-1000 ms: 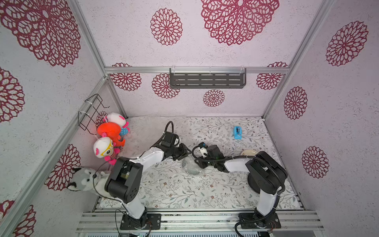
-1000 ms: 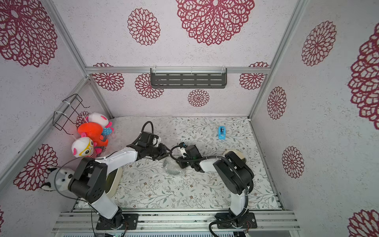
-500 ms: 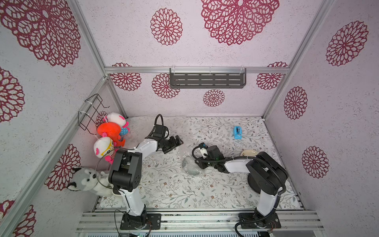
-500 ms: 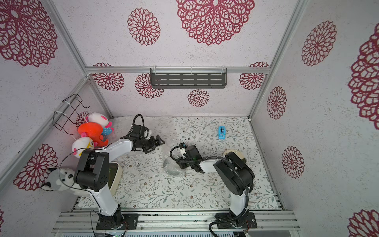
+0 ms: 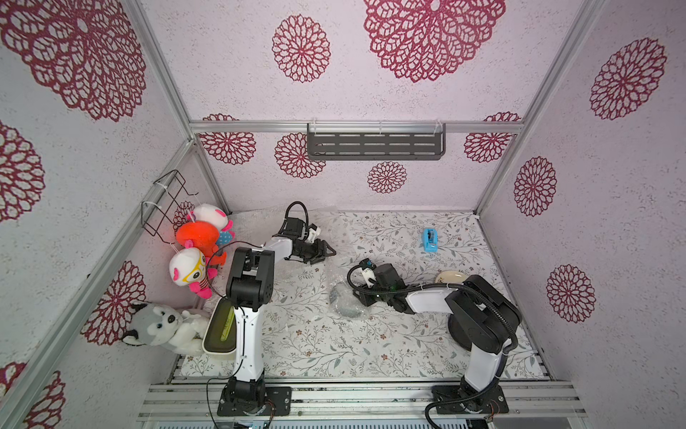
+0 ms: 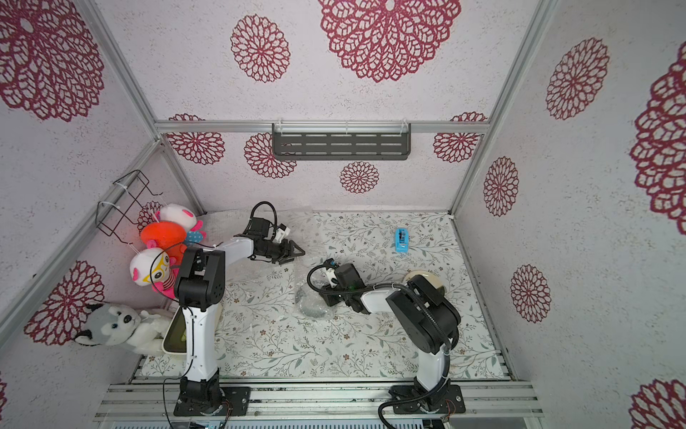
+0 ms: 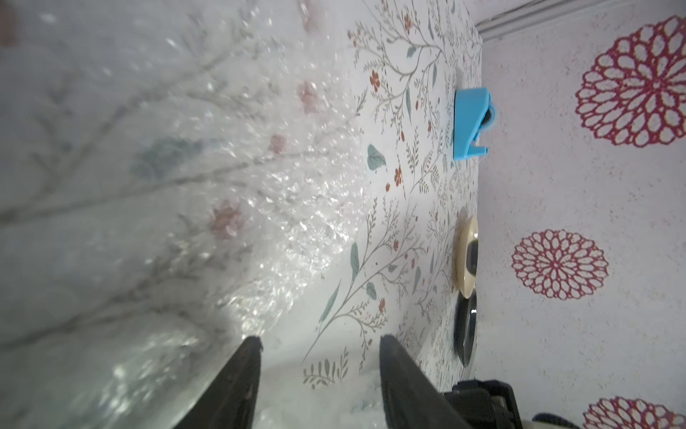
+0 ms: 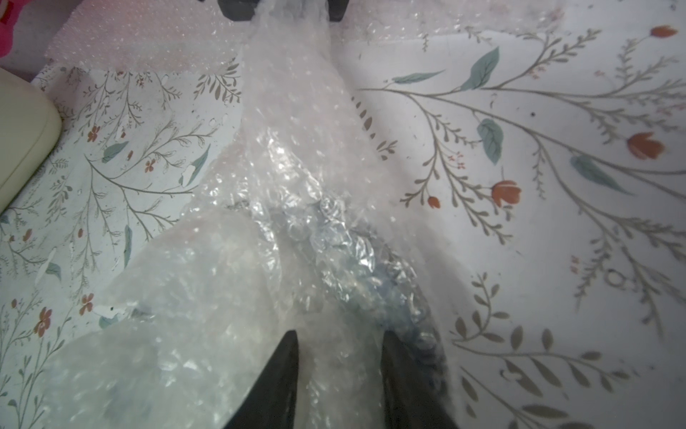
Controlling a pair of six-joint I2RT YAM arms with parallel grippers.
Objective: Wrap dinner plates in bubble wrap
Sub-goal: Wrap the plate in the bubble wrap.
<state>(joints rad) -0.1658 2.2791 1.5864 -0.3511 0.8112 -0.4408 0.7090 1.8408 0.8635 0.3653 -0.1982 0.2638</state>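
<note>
Clear bubble wrap (image 8: 267,208), bunched around a dark bluish plate (image 8: 375,275) that shows through it, lies on the floral table cover (image 5: 334,353). It fills the gap between the fingers of the right gripper (image 8: 339,334), whose jaws are part open around the bundle. A tail of wrap runs straight ahead of those fingertips toward the left gripper (image 5: 328,253), whose jaws stand apart with the wrap between them. Ahead of the left gripper, well apart, stands the blue tape dispenser (image 7: 469,122). The cream plate (image 7: 466,256) and black plate (image 7: 467,327) lie behind the right gripper, beside its arm. A cream tub (image 5: 219,330) sits beside the left arm's base
</note>
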